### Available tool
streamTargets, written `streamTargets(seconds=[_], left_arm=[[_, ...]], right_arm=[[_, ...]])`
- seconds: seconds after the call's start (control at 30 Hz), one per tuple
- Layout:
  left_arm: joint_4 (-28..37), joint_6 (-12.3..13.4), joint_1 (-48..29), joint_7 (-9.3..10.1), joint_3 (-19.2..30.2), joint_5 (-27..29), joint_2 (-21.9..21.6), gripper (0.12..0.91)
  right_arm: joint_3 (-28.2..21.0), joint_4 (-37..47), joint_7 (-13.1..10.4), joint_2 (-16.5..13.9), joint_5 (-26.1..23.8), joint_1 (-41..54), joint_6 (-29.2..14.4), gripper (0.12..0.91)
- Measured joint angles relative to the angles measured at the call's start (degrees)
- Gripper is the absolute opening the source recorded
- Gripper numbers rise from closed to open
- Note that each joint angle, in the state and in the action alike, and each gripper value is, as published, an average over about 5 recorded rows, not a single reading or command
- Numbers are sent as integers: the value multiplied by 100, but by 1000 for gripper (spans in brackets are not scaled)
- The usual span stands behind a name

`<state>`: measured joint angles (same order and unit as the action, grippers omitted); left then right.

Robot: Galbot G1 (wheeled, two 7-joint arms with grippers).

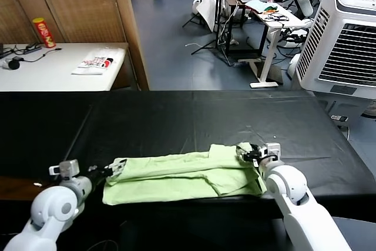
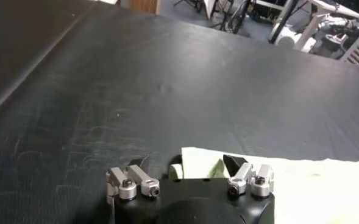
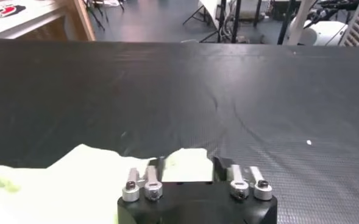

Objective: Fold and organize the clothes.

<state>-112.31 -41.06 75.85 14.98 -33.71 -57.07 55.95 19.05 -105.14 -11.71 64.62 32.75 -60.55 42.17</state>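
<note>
The clothes are one pale green T-shirt (image 1: 182,174), folded into a long wrinkled strip across the near part of the black table (image 1: 194,116). My left gripper (image 1: 113,168) is at the strip's left end. In the left wrist view its jaws (image 2: 187,163) stand wide apart, with the T-shirt (image 2: 301,182) corner lying between them. My right gripper (image 1: 249,154) is at the strip's right end. Its jaws (image 3: 188,161) stand closer together, and a flap of the T-shirt (image 3: 75,176) fills the space between them. No print shows on the cloth.
The table's front edge runs just under the shirt. A white side table (image 1: 53,74) at the back left carries a white packet (image 1: 97,62) and a red can (image 1: 43,32). A large white air cooler (image 1: 346,45) stands beyond the right end.
</note>
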Motion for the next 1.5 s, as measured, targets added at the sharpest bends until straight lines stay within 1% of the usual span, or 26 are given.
streamTargets(seconds=[0.07, 0.1, 0.13, 0.2, 0.23, 0.27, 0.33, 0.37, 0.43, 0.5, 0.7, 0.87, 1.0, 1.03, 1.07, 1.13, 1.17, 1.2, 1.3, 1.33, 1.37, 1.4, 1.43, 1.5], left_arm=[[-9, 4, -6, -10, 8, -32, 16, 529], [-11, 11, -14, -26, 17, -18, 27, 479], [-12, 27, -22, -59, 30, 26, 42, 412], [-7, 103, -32, -172, 65, 195, 72, 311], [-2, 170, -35, -247, 86, 321, 91, 246], [5, 248, -37, -323, 110, 455, 111, 197], [26, 416, -47, -460, 161, 734, 157, 140], [39, 498, -60, -514, 190, 876, 187, 127], [82, 635, -113, -601, 262, 1141, 256, 130], [153, 745, -205, -664, 363, 1397, 341, 128], [510, 965, -706, -734, 775, 1925, 607, 127], [923, 1061, -1253, -786, 1120, 2165, 776, 127], [1147, 1078, -1585, -846, 1283, 2283, 840, 127], [1173, 1076, -1631, -851, 1299, 2321, 846, 127], [1188, 1073, -1661, -852, 1309, 2360, 849, 127], [1192, 1068, -1683, -848, 1307, 2420, 838, 145], [1185, 1064, -1681, -845, 1296, 2434, 822, 160], [1170, 1059, -1668, -844, 1279, 2430, 800, 192], [1071, 1039, -1582, -840, 1188, 2361, 708, 339], [1022, 1034, -1537, -840, 1149, 2329, 672, 406], [969, 1031, -1486, -839, 1108, 2302, 636, 456], [911, 1029, -1430, -839, 1067, 2278, 600, 506], [846, 1029, -1368, -839, 1021, 2253, 566, 573], [716, 1032, -1236, -838, 919, 2201, 512, 669]], right_arm=[[12, -3, 5, 22, -33, -27, -2, 204], [20, -4, 6, 38, -54, -42, -3, 178], [30, -5, 7, 55, -77, -57, -4, 172], [56, -7, 8, 92, -140, -91, -5, 168], [69, -9, 9, 109, -181, -108, -6, 170], [84, -9, 10, 126, -230, -124, -6, 172], [113, -2, 19, 162, -350, -152, -7, 172], [131, 11, 34, 183, -426, -158, -9, 172], [174, 59, 88, 225, -596, -156, -54, 172], [213, 140, 159, 260, -767, -128, -187, 172], [208, 487, 329, 286, -1020, 108, -732, 172], [180, 850, 546, 221, -1048, 452, -1068, 172], [234, 992, 763, 149, -1013, 557, -1173, 176], [255, 989, 794, 131, -1002, 550, -1174, 192], [279, 972, 813, 112, -992, 533, -1171, 225], [336, 905, 829, 67, -966, 477, -1154, 307], [368, 851, 826, 41, -947, 436, -1139, 371], [404, 793, 818, 15, -924, 390, -1119, 421], [537, 568, 764, -63, -834, 221, -1046, 572], [591, 484, 744, -86, -804, 160, -1020, 620], [648, 394, 727, -108, -775, 96, -997, 669], [709, 304, 716, -129, -747, 33, -979, 707], [773, 214, 707, -147, -722, -32, -963, 748], [895, 35, 699, -169, -680, -161, -944, 782]])
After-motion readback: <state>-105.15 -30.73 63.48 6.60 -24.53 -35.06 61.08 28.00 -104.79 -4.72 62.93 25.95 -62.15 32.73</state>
